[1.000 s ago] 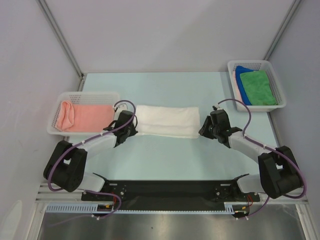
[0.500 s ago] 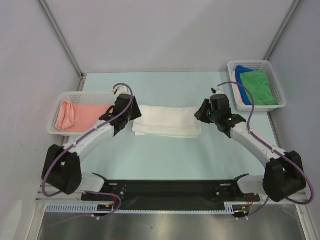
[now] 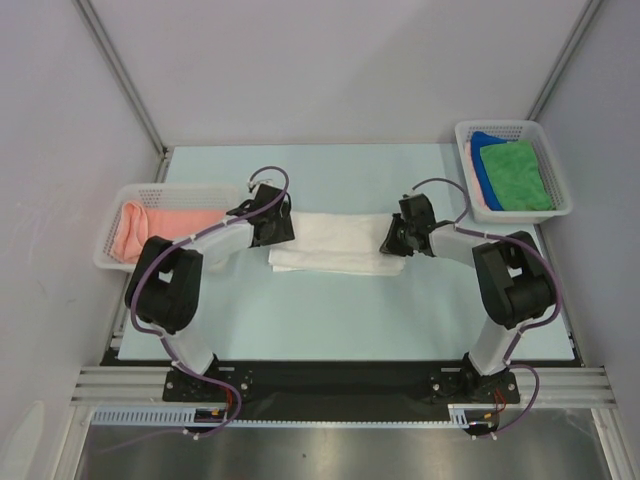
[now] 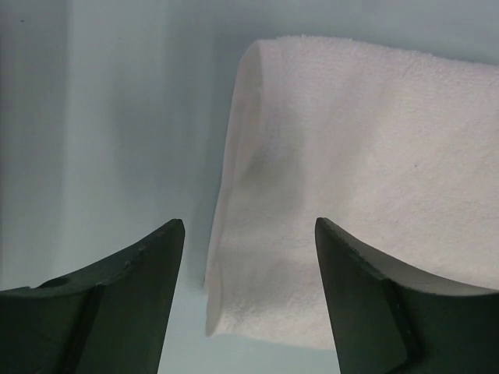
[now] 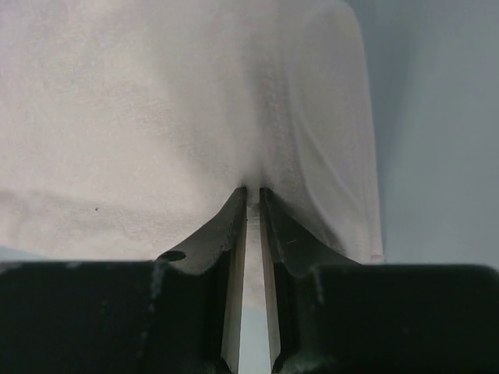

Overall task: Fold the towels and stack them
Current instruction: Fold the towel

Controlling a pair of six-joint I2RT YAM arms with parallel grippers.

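**Pale blue table [image 3: 330, 320], white towel [image 3: 335, 243] mid-fold between two claws**

The white towel lies as a long folded band across the middle of the table, its layers showing along the near edge. The right gripper [image 5: 253, 191] is clenched on the towel's right end with a pinch of terry caught between its tips, probably to tug that end straight. The left gripper [image 4: 249, 234] hangs over the left end with its jaws spread wide and nothing between them. The cloth's corner lies flat below it, so that side looks released.

Further out, the left basket [image 3: 165, 195] holds one pink towel [image 3: 175, 232], folded. The right basket [image 3: 510, 127], at the far right corner, holds a green towel [image 3: 515, 175] lying on a blue towel [image 3: 482, 150], with a pink one under the blue.

That makes five towels, two baskets and two arms.
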